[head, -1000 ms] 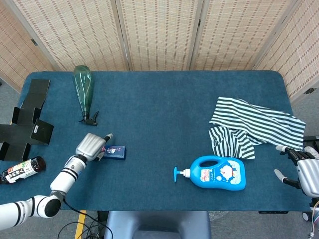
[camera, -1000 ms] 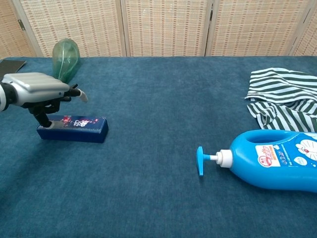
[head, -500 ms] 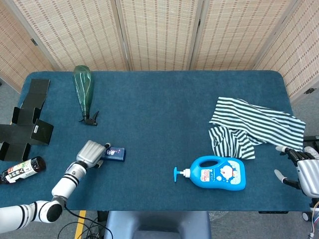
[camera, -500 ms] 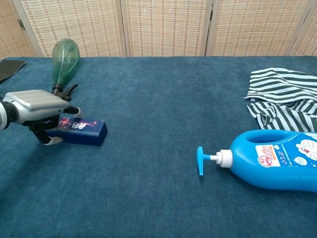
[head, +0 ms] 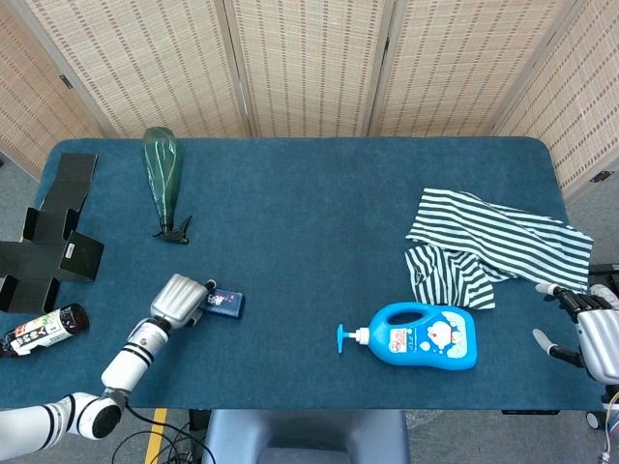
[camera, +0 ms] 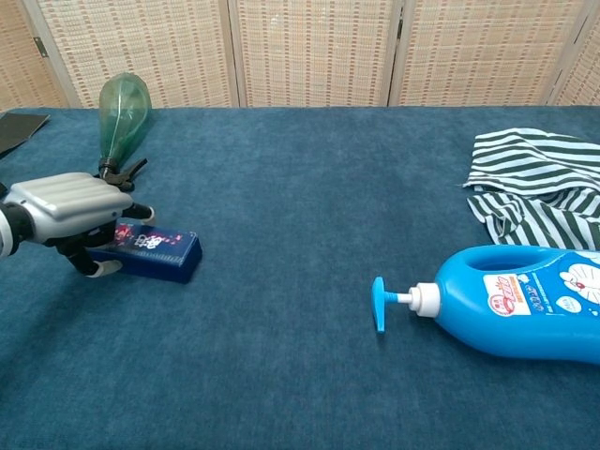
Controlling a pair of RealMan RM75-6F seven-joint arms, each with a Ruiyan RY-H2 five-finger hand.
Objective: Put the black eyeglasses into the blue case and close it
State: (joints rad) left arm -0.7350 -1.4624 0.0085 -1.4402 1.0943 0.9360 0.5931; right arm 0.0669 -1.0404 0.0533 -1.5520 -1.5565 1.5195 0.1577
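The blue case (head: 225, 304) (camera: 150, 255) lies closed on the blue tablecloth at the front left, with a patterned lid. My left hand (head: 179, 298) (camera: 67, 199) sits over its left end, fingers curled down around that end and gripping it. My right hand (head: 590, 333) hangs off the table's right front edge with fingers apart and nothing in them; the chest view does not show it. No black eyeglasses are visible in either view.
A green spray bottle (head: 162, 174) (camera: 122, 111) lies behind the case. A blue pump detergent bottle (head: 426, 335) (camera: 530, 302) lies front right, with a striped cloth (head: 493, 246) (camera: 534, 183) behind it. Black folded cardboard (head: 48, 232) and a dark bottle (head: 39, 331) sit at the left edge.
My left hand dropped from above the case to its left end and curled around it. The case slid slightly left and toward the front edge. The right hand stayed still.
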